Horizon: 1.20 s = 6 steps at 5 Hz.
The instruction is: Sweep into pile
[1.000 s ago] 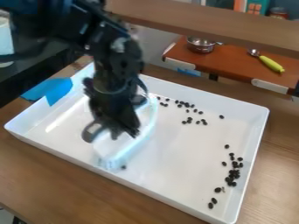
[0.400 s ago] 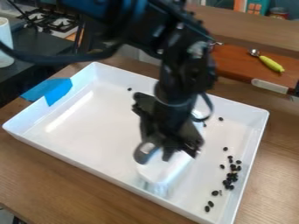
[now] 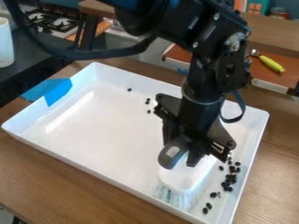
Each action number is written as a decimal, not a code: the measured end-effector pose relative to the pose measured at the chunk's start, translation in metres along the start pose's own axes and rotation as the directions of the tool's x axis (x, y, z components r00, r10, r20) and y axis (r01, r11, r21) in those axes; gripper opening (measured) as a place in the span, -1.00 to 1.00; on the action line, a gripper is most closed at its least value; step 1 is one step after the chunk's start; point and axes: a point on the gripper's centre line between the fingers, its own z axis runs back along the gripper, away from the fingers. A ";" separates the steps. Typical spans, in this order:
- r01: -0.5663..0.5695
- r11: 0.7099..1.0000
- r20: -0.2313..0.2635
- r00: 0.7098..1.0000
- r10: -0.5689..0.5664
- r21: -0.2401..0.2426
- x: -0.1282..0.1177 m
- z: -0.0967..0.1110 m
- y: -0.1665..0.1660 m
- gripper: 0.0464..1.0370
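Across the near part of a wooden table (image 3: 64, 175), a large, shallow white tray (image 3: 99, 131) is set at a slant, with blue tape (image 3: 57, 90) stuck over its left wall. Over the tray's right half, a black gripper (image 3: 201, 153) is hung from a black robot arm (image 3: 204, 78) that is seen coming from the top edge. The gripper's two fingers are closed around a brush (image 3: 182, 177), whose rounded grey handle end is left poking out on the left and whose white body is tilted, with pale bristles pointed down toward the tray's near wall. To the right of the brush, small dark beans (image 3: 227, 183) are strung along the right wall; they are bunched closely in the middle of the strip and spaced more loosely toward the near corner. Toward the tray's back wall, three more beans are grouped near one another, and a single one is found farther left. Beyond the table, a metal scoop (image 3: 270, 63) with a yellow-green handle is laid on a reddish-brown board (image 3: 177, 53). At the upper left, a stove (image 3: 53, 18) can be seen, with a white container (image 3: 5, 41) at the left edge.
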 end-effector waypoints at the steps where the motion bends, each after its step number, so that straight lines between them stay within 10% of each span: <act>1: -0.066 0.998 0.019 0.998 0.066 -0.010 0.011 0.005 0.032 -0.09; 3: -0.193 0.981 0.115 0.974 0.193 -0.011 0.032 0.020 0.134 -0.09; 6: -0.237 0.960 0.170 0.962 0.212 0.148 0.031 -0.043 0.245 -0.09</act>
